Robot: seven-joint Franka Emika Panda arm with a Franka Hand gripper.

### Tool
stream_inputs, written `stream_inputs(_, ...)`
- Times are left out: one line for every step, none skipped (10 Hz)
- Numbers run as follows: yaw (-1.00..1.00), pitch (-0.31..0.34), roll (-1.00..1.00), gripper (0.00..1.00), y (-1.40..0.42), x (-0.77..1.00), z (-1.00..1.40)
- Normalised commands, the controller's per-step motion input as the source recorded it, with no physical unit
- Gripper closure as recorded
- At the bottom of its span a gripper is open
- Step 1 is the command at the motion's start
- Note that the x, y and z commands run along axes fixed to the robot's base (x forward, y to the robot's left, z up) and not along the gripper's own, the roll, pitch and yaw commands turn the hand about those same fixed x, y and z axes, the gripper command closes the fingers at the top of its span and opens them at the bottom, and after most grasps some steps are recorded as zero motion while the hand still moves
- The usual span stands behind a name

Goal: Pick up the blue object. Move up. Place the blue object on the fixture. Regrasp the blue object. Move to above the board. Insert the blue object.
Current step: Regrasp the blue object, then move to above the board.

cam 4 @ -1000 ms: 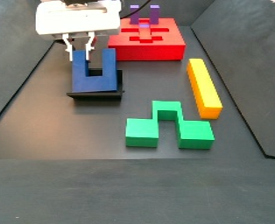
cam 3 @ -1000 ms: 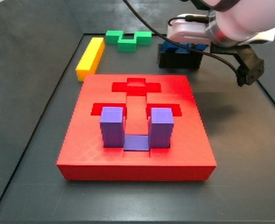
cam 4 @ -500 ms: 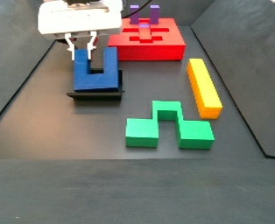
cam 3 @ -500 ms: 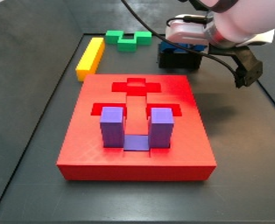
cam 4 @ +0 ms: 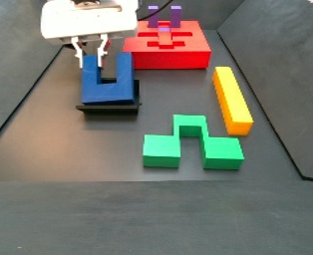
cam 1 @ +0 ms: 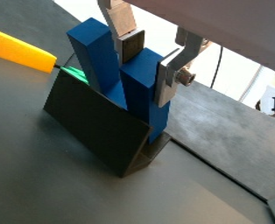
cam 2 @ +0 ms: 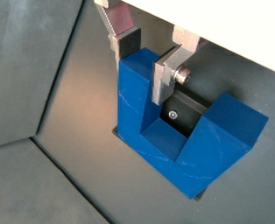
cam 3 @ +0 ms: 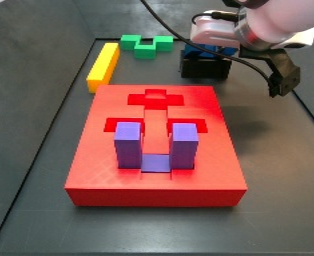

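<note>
One dark blue U-shaped block [cam 4: 108, 82] stands prongs-up in the small dark box-like fixture [cam 4: 109, 106], at about 10 o'clock on the bench in a side view. One gripper [cam 4: 93, 48] hangs right over it. In both wrist views the flat silver fingers [cam 2: 165, 77] bracket one prong: one finger lies against the prong's face, the other [cam 1: 120, 30] sits in the slot between the prongs. They are clenched on the prong; no clear gap shows.

Risks, judged from this pose: the grip takes a single prong, off the block's centre, so a lift could tilt the block and jam it against the fixture's low walls. A tilted block would then meet the cutouts in the big flat red slab board [cam 4: 172, 55] askew and catch on an edge. If the pads only half cover the prong, it could slip during the carry. The fixture might drag up with the block if the fit is tight.

Count, left to right in that side view: one blue block, one fixture, one gripper, one red board, one lighter purple U-shaped block [cam 4: 166, 15] seated in the board, one green stepped block [cam 4: 190, 142], one long yellow bar [cam 4: 231, 99].
</note>
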Motion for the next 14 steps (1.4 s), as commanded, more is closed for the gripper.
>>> stream_inputs(0.0,0.0,0.0,1.0,0.0,0.0,0.0)
stream_inputs(0.0,0.0,0.0,1.0,0.0,0.0,0.0)
stream_inputs(0.0,0.0,0.0,1.0,0.0,0.0,1.4)
stream_inputs(-0.01,0.04,0.02,1.0,0.04,-0.04,1.4)
stream_inputs(-0.01,0.021,-0.01,1.0,0.04,-0.05,1.4)
stream_inputs(0.01,0.004,0.01,1.0,0.05,-0.07,1.4)
stream_inputs(0.01,0.031,0.0,1.0,0.03,-0.04,1.4)
stream_inputs(0.0,0.027,0.0,1.0,0.03,-0.05,1.4)
stream_inputs(0.01,0.028,-0.01,1.0,0.04,-0.04,1.4)
stream_inputs(0.01,0.039,0.0,1.0,0.0,-0.02,0.71)
stream_inputs(0.01,0.055,0.0,1.0,0.0,0.02,0.24)
stream_inputs(0.06,0.022,-1.0,1.0,-1.4,-1.28,0.26)
stream_inputs(0.06,0.009,-1.0,1.0,-1.4,-1.3,0.28)
stream_inputs(0.07,-0.032,-1.0,1.0,-1.4,-1.4,0.29)
